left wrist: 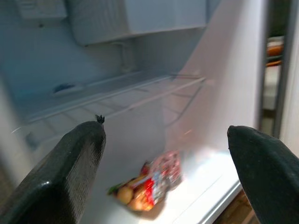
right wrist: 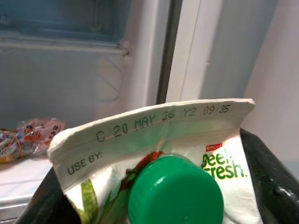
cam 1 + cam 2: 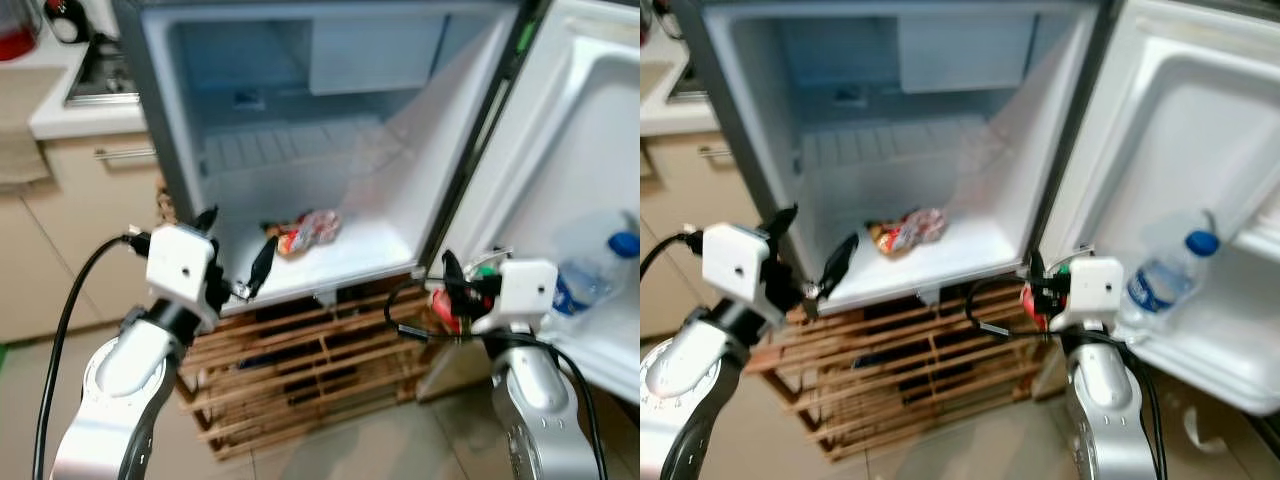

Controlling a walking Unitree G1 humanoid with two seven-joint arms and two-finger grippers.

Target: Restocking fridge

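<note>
While left gripper (image 3: 232, 262) gapes, right gripper (image 2: 154, 186) clamps carton (image 2: 159, 140).

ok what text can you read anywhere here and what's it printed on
"C 20 MAY 26 Y2 09:35" on the top seal of the carton held in the right claw.
"USE BY:" on the same seal, left end.
"Peel Fresh" partly hidden, on the carton's face beside the green cap; a small red logo above it is too small to read.
Snack bag in the fridge: print blurred.
Bottle label: unreadable.

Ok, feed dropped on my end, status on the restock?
Left pincer open at the fridge floor, snack pack ahead. Right pincer shut on carton, outside the fridge. Bottle in door; path clear.
</note>
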